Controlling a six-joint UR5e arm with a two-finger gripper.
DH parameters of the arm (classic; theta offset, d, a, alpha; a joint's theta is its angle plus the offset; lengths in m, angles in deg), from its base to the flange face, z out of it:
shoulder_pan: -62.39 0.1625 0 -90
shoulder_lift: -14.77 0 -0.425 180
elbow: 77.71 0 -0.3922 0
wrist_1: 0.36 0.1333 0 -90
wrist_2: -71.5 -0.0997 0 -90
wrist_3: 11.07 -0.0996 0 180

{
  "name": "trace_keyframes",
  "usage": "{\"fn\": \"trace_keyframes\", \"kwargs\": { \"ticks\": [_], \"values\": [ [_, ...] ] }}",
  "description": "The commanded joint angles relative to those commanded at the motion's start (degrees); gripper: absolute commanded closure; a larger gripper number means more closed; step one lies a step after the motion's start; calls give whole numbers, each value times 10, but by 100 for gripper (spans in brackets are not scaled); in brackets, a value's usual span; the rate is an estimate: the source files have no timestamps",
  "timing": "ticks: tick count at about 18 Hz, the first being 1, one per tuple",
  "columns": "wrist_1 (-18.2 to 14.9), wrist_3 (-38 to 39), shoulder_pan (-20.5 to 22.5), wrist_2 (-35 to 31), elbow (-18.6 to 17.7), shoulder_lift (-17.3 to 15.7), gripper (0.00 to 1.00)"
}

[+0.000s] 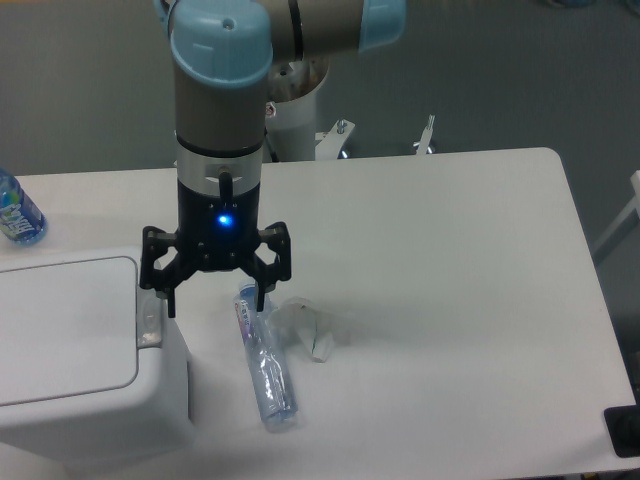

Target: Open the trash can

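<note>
Jaws spread wide, nothing pinched between them: the gripper point(215, 300) is hung point-down over the right edge of the trash can point(85, 350), one finger point(163, 290) seen just right of the grey latch point(149, 318), the other out past the bin's side, above the table point(440, 260). Whether that finger is touching the latch cannot be told from this angle. A blue light is lit on the gripper body.

The trash can is found at the near left corner of the table, its flat inset lid point(62, 330) lying shut and level, the latch set at the lid's right edge.

Just beside the bin's right wall, a clear plastic bottle point(264, 360) with a blue label is laid on its side, lengthwise toward the camera; its far end is overlapped in view by the outer finger. Next to it on the right, a crumpled scrap of clear plastic point(305, 325) is seen, close against the bottle.

At the far left edge, behind the bin, part of a second blue-labelled bottle point(18, 212) is visible. The arm point(222, 90), grey with pale blue caps, is held upright above the gripper.
</note>
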Motion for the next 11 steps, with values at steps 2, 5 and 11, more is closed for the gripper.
{"fn": "trace_keyframes", "kwargs": {
  "ticks": [2,5,11],
  "values": [
    [0,0,-1,0,0,4,0],
    [0,0,-2,0,-1,4,0],
    [0,0,-8,0,-2,8,0]
  ]
}}
